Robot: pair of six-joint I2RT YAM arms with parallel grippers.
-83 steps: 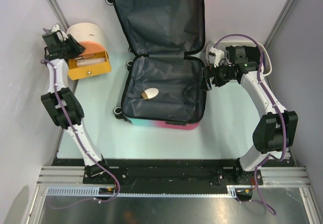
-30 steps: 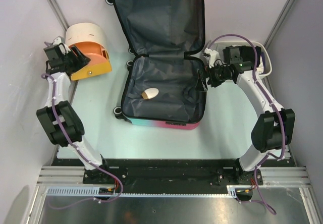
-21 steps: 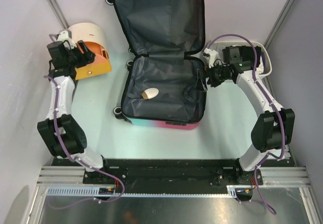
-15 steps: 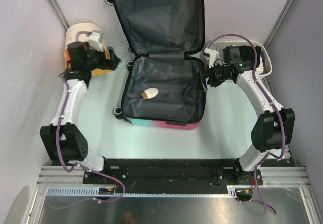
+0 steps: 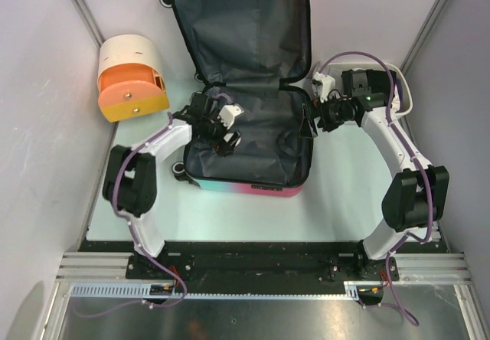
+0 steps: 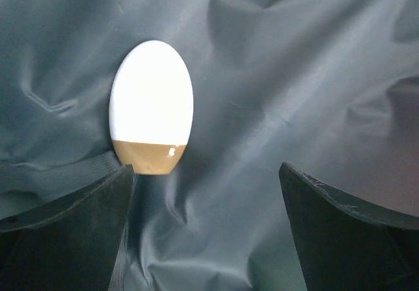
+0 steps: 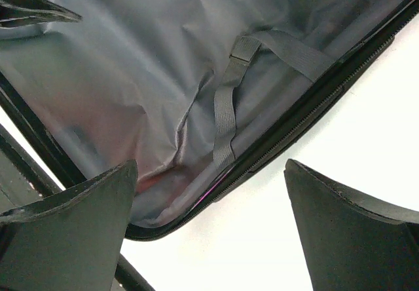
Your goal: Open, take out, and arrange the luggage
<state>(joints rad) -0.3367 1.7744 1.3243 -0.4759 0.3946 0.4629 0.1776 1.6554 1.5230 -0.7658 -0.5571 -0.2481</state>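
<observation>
Your left arm has swung from the drawer box into the open luggage.

On the bench [image 5: 337, 194], the luggage [image 5: 253, 41] lies opened flat in the middle, with its lid half toward the far wall and its dark lining facing up. Your left end effector [image 5: 227, 137] was at the cream-and-orange drawer box [image 5: 132, 87] a second ago. It now hangs over the near half, released, its fingers spread with nothing between them. The upper drawer now looks pulled open. Your right end effector [image 5: 310, 122] has not moved and sits released at the case's right rim. In the left wrist view, a white-and-tan egg-shaped item [image 6: 151, 104] lies on the lining just ahead. It is probably your next thing to take out.
</observation>
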